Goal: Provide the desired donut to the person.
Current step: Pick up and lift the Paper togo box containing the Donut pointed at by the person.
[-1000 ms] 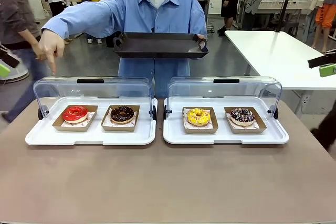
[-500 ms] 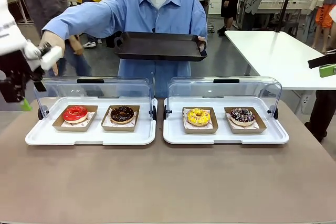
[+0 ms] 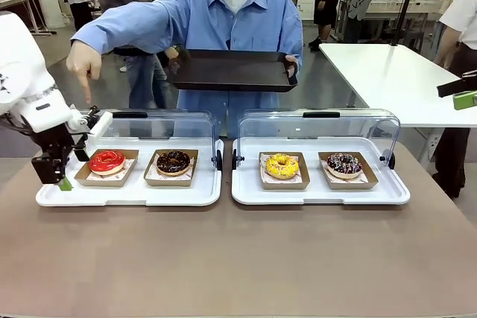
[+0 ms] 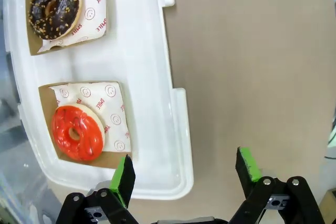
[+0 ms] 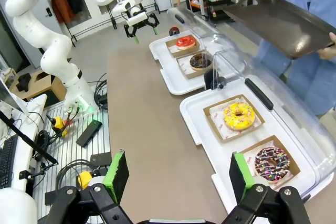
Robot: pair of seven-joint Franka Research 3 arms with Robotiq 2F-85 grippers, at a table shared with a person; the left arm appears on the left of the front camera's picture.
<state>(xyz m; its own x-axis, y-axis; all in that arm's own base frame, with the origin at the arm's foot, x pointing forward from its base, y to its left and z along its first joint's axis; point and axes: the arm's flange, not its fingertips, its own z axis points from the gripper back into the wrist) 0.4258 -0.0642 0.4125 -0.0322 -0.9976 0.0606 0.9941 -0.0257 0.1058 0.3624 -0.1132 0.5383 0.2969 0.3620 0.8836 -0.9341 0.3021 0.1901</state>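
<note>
Front view: the person (image 3: pixel 223 20) points down over the red donut (image 3: pixel 106 160), left hand (image 3: pixel 62 178) low at the white tray's (image 3: pixel 134 193) end. Left wrist: fingers spread, straddling the tray's edge beside that donut. Right wrist: right hand (image 5: pixel 176 174) spread above the surface (image 5: pixel 142 108).

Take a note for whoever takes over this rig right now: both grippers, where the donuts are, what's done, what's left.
Left gripper: open, empty, at the outer end of the left tray, beside the red donut.
Right gripper: open, empty, raised at the right side of the table.
Person's hand points down toward the red donut; the other holds a black tray.
Done: nothing picked yet.
Left: probably grasp the red donut's box and set it on the black tray.
</note>
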